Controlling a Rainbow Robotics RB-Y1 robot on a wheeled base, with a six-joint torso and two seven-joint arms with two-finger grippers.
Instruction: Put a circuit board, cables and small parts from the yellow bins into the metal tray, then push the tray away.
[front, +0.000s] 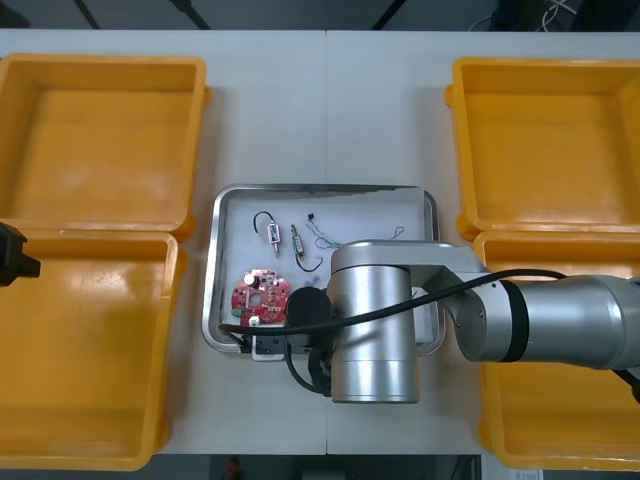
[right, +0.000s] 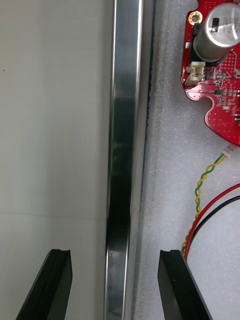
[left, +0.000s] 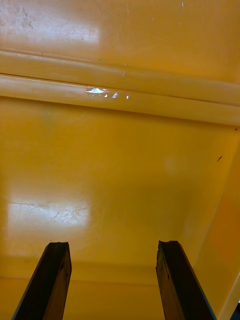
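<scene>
Straddling rim: the metal tray (right: 122, 125) near rim is being bracketed by the right gripper (right: 115, 252), with its fingers spread apart, one outside over the table (front: 330, 110) and one inside over the white liner.
Tray load: the circuit board (front: 259, 297), small metal parts (front: 273, 235) and cables (front: 322, 238) are being carried loose.
Handling: the tray is being judged stiff, light and slippery (the load could be jolted), so the push is best taken at the rim.
Room: an open lane beyond the far edge is being offered between the yellow bins (front: 100, 130), whose walls lie near the tray's sides.
Left gripper (left: 114, 245): is being held spread, idle, over the near left bin.
</scene>
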